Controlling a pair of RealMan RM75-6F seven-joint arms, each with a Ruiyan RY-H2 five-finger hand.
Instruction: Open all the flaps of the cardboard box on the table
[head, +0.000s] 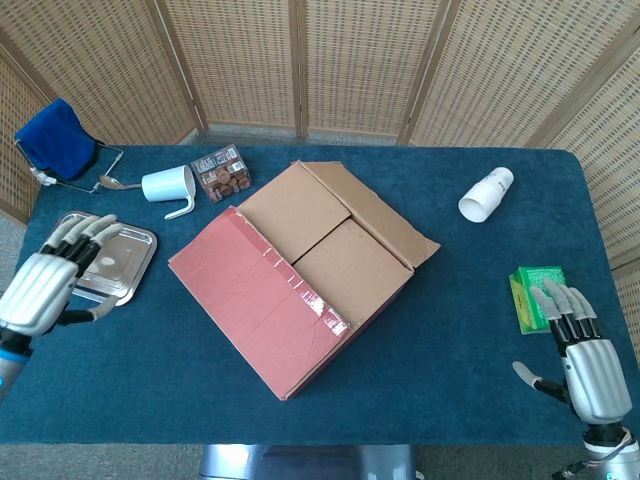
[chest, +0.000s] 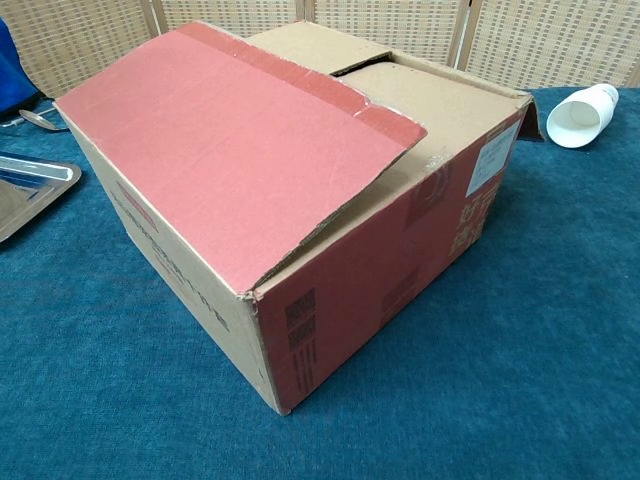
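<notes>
At the centre of the table (head: 420, 400), the cardboard box (head: 300, 290) sits skewed, its red flap (chest: 235, 140) folded down over two brown inner flaps. Left hand (head: 50, 285) and right hand (head: 580, 350) hover well apart from it, fingers spread, holding nothing. The board looks stiff and light; the red flap's raised free edge probably offers the best hold.

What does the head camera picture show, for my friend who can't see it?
A cardboard box sits mid-table with its red flap folded down. The left hand hovers open over a metal tray; the right hand is open beside a green packet.
</notes>
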